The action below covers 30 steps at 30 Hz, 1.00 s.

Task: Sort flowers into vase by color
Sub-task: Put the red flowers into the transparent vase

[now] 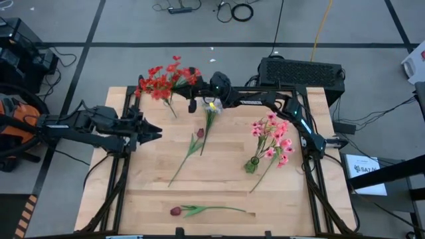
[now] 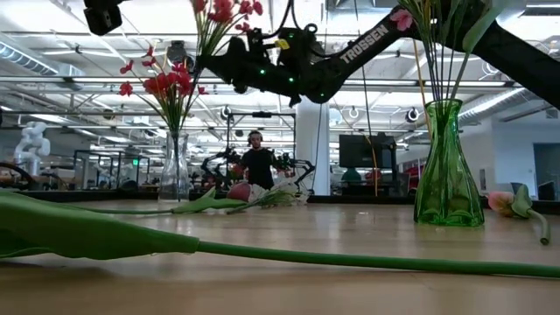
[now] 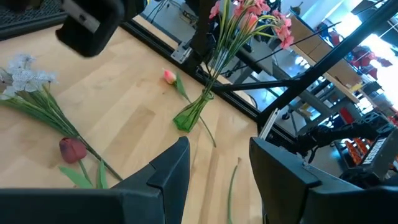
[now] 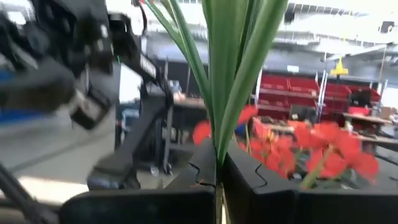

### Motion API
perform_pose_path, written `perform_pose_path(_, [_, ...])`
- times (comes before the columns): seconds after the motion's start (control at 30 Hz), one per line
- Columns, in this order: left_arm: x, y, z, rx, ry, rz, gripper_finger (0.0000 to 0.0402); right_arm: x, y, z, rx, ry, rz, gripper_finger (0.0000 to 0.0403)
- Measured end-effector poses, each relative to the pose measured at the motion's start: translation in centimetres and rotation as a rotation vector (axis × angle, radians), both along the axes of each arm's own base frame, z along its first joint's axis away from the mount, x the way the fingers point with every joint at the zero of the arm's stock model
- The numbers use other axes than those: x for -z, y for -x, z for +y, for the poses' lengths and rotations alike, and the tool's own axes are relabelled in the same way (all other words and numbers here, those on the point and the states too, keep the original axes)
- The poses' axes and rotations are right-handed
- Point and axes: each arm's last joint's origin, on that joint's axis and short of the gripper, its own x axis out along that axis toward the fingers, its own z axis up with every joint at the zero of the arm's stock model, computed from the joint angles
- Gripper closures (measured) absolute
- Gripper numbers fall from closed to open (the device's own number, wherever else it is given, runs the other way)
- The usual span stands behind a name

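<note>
Right gripper (image 1: pixel 201 93) sits upper centre of the high view, jaws fully closed on a flower stem (image 4: pixel 219 93) with long green leaves. It is near the red flowers (image 1: pixel 163 79) standing in a clear vase (image 2: pixel 175 171), upper left of the table. In the right wrist view the stem runs straight up between the dark fingers (image 4: pixel 199 171), red blooms blurred behind.

Left gripper (image 1: pixel 151 133) waits at the left edge of the table, jaws partly open, holding nothing.

Pink flowers (image 1: pixel 272 138) stand in a green vase (image 2: pixel 446 166), right side of the high view. One pink bud (image 3: pixel 169 76) lies loose on the wood just beside that vase.

Still on the table: a pale bunch (image 1: pixel 211 109) centre top, a dark red tulip (image 1: pixel 199 134) just below it with a long stem angling to lower left, and another dark red tulip (image 1: pixel 175 211) at bottom centre, stem pointing right.

Handling, judged: stems look thin, light and bendy, heads soft and easy to crush, so they probably flop when lifted by an end. Best hold is on the bare stem, about mid-length or a bit toward the head, never on petals. Flat stems leave little to get under; a pinch from above across the stem seems needed. Vase necks look narrow, so the stem end must hang straight.
</note>
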Motion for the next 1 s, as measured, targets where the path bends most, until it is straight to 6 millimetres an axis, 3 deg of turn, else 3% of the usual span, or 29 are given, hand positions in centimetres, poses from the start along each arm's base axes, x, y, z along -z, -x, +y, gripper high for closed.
perform_pose_path(0.17, [-0.1, 0.2, 0.0, 0.001, -0.003, -0.007, 0.023, 1.0, -0.3, -0.1, 0.039, 0.022, 0.038, 0.0403])
perform_pose_path(0.37, [-0.1, 0.2, 0.0, 0.002, -0.006, -0.009, 0.023, 4.4, -1.1, -0.5, 0.047, -0.041, 0.1, 0.0403])
perform_pose_path(0.53, [-0.1, 0.3, 0.0, 0.003, -0.006, -0.007, 0.023, 5.3, -1.4, -0.3, 0.133, -0.074, 0.106, 0.0395])
perform_pose_path(0.67, [0.1, 0.3, 0.0, 0.003, -0.006, 0.005, 0.023, 6.3, -1.7, -0.2, 0.252, -0.123, 0.19, 0.0374])
perform_pose_path(1.0, [0.3, 0.4, 0.0, 0.001, -0.005, 0.036, 0.023, 6.0, -1.7, -0.1, 0.193, -0.171, 0.217, 0.029])
